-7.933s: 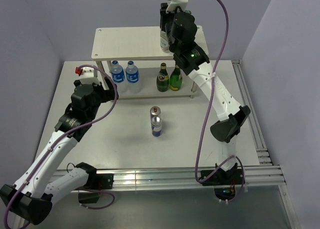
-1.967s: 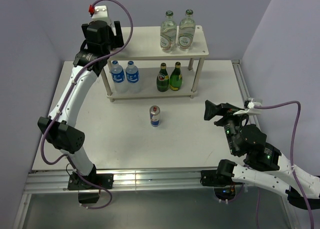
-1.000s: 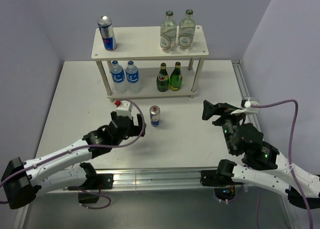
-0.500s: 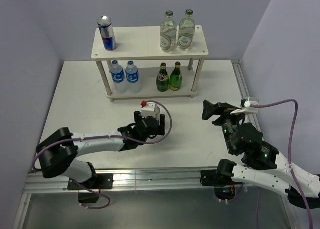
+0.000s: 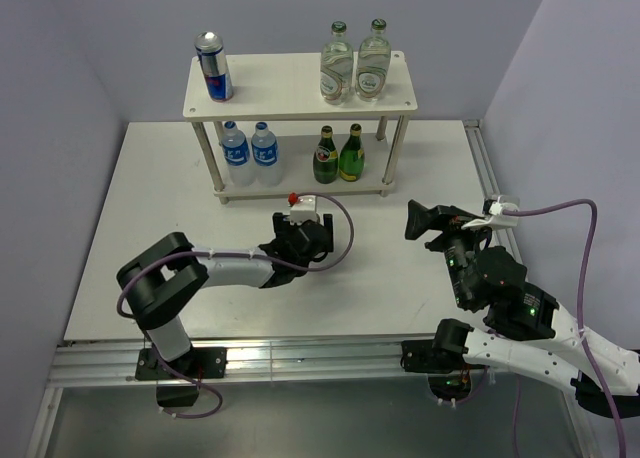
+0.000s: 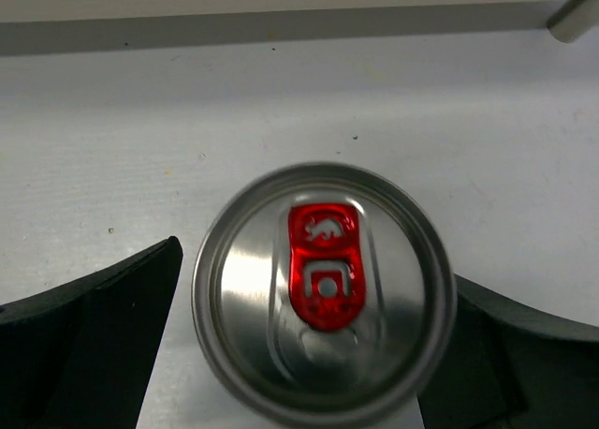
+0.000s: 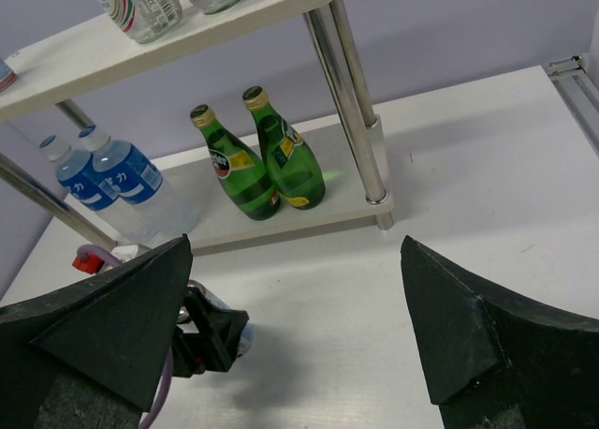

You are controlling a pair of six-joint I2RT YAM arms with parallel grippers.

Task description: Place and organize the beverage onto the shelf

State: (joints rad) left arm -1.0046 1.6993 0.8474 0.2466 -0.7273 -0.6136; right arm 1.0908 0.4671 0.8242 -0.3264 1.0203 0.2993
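Observation:
A silver can [image 6: 253,293] with a red tab stands on the white table, seen from straight above in the left wrist view. My left gripper [image 6: 316,270] is open, one black finger on each side of the can, neither touching it. In the top view this gripper [image 5: 305,236] covers the can. The shelf [image 5: 280,83] stands at the back. Its top board carries another can [image 5: 212,66] and two clear bottles [image 5: 355,60]. Two blue-label water bottles [image 5: 248,150] and two green bottles [image 5: 338,155] fill the lower board. My right gripper [image 5: 414,221] hangs open over the right of the table, holding nothing.
The left arm's wrist [image 7: 201,328] shows low at the left of the right wrist view, in front of the shelf's lower board [image 7: 346,181]. A metal shelf leg [image 7: 360,120] stands close ahead. An aluminium rail [image 5: 500,193] runs along the table's right edge.
My left arm came down from the shelf's left end and now hovers over the can on the table, hiding it from above. The right arm has come down from the shelf's top board to over the right of the table.

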